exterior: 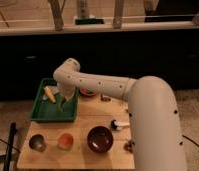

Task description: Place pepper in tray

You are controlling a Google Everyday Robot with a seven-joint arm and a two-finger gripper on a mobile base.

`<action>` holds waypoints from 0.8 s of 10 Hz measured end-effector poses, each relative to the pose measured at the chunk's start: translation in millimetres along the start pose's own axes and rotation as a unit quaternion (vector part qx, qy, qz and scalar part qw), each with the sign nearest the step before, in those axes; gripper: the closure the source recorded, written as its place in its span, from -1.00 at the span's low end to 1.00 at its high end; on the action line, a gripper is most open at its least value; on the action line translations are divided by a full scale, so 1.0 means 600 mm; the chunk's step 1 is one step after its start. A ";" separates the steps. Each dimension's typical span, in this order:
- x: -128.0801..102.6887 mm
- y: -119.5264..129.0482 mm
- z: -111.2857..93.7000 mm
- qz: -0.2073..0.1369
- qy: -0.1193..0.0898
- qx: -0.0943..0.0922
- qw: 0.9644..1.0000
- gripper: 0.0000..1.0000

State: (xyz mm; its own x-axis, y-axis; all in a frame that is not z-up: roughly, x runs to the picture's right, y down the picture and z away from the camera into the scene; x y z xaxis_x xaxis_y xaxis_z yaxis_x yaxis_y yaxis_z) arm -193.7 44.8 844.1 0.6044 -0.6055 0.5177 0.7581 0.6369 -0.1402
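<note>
The green tray (43,114) lies at the back left of the wooden table. A yellow corn-like piece (50,94) rests in its far part. My gripper (63,103) hangs from the white arm over the right half of the tray, just above its floor and right of the yellow piece. The dark-green pepper shows at the gripper's tip, over the tray.
A reddish bowl (87,92) sits behind the arm, right of the tray. Along the front stand a metal cup (37,142), an orange round item (65,141) and a dark brown bowl (99,138). A white-and-black object (118,125) lies to the right.
</note>
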 end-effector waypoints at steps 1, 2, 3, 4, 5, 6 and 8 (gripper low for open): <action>-0.006 -0.011 0.004 -0.007 -0.004 -0.003 1.000 0.29; -0.014 -0.021 0.009 -0.013 -0.009 -0.006 1.000 0.08; -0.010 -0.024 0.012 -0.015 -0.007 -0.009 1.000 -0.11; -0.007 -0.026 0.015 -0.017 -0.009 -0.011 1.000 -0.30; -0.008 -0.029 0.020 -0.019 -0.012 -0.014 1.000 -0.50; -0.009 -0.033 0.027 -0.022 -0.016 -0.018 0.999 -0.60; -0.007 -0.039 0.034 -0.024 -0.020 -0.022 0.999 -0.60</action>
State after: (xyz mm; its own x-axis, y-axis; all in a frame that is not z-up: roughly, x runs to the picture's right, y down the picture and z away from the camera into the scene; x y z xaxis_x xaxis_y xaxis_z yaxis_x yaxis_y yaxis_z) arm -218.8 42.0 862.3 0.5575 -0.6152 0.5574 0.7968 0.5850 -0.1514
